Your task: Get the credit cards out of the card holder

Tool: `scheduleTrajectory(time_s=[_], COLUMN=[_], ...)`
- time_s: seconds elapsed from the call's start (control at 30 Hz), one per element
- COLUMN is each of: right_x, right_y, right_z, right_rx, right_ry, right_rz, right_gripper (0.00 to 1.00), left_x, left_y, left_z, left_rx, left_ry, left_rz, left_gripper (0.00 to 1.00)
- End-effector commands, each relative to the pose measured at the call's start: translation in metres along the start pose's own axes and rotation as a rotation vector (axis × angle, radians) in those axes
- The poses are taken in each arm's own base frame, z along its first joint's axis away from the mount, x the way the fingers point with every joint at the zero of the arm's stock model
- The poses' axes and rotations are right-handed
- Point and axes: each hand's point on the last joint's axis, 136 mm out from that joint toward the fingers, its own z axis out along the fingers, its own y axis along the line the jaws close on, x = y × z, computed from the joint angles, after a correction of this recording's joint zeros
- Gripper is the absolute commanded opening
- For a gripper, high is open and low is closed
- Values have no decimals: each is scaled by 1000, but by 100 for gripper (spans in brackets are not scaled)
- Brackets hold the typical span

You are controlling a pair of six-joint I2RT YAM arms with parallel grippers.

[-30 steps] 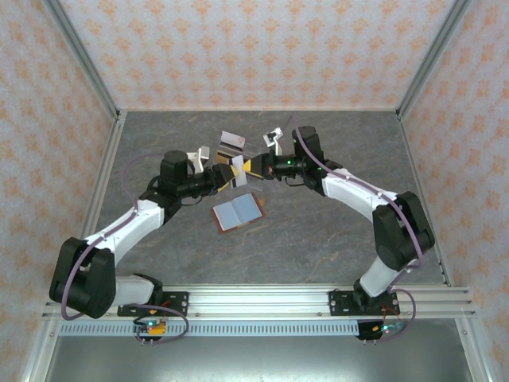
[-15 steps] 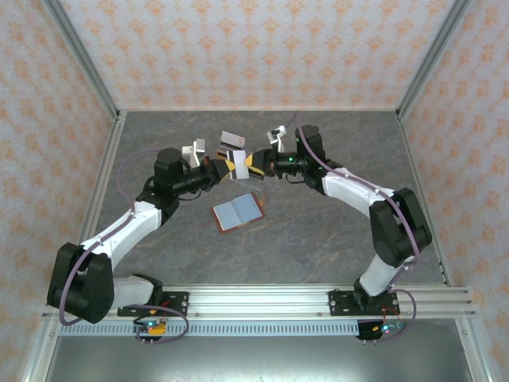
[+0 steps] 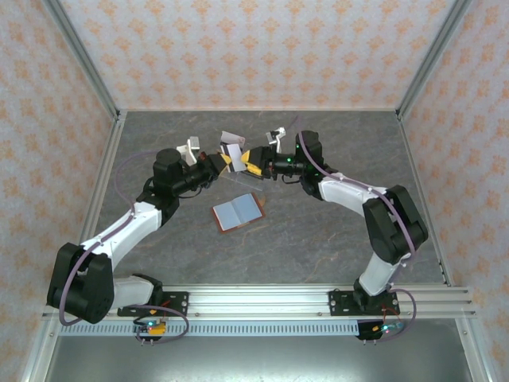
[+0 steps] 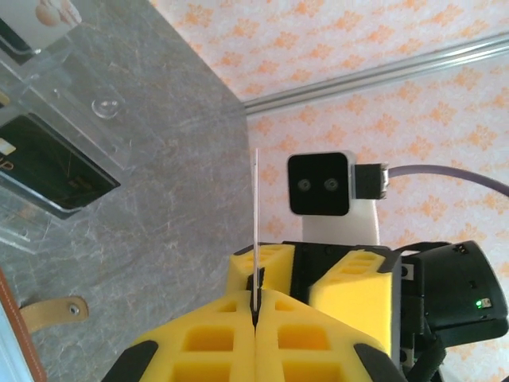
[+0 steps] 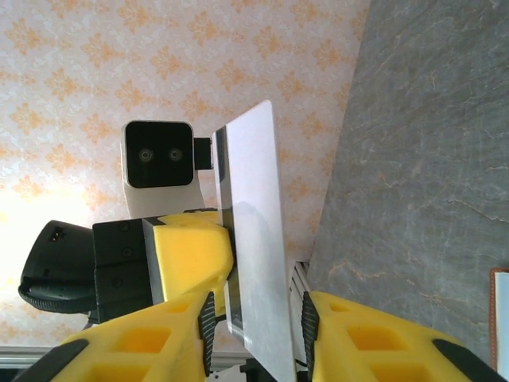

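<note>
1. The desk [image 3: 318, 239] is a grey, stone-look surface, with both arms reaching in toward the back middle.
2. A clear tray [image 4: 87, 119] with compartments sits on the desk at the back. There's a dark card [image 4: 48, 163] lying flat in one of its slots.
3. The wallet [image 3: 238, 211] lies open and flat near the middle of the desk, closer to the arm bases than the two end effectors are. It's got a brown leather rim and grey-blue lining, and nothing is touching it.
4. The left end effector [image 4: 254, 306] has its yellow fingers pinched tight on a card, held up off the desk.
5. The right end effector [image 5: 258, 318] faces it tip to tip. Its fingers are partly spread on either side of the same card, with a thin gap on each side, so it doesn't look like it's gripping.
6. The card [image 5: 253, 231] is a thin, pale-grey rectangle with a black stripe along one long edge. It's just a hairline edge-on from the left wrist view, and it stands in the air between the two end effectors.
</note>
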Motion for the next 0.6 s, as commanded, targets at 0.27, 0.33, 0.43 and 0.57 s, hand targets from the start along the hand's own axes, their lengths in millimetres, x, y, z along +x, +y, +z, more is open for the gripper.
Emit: scheduleTrajectory(time_s=[0.27,0.33,0.43,0.57], right_x=[-14,-16,-19,-25], right_y=[12,6,1,-24], right_z=[11,12,12,7], right_rx=[-66,-40,-1,214], right_ry=[-39,-35,-43,-44], right_rz=[-24,-29,-76,-205], right_gripper=[9,1,0,0], left_x=[-10,-11,-13,-16], left_y=[-8,-5,10,48], left_z=[0,0,-2,-13], left_rx=[37,19,-50,-229], left_ry=[-56,-58,-70,-102], left_rz=[-10,-9,-2,6], left_gripper=[0,0,18,52])
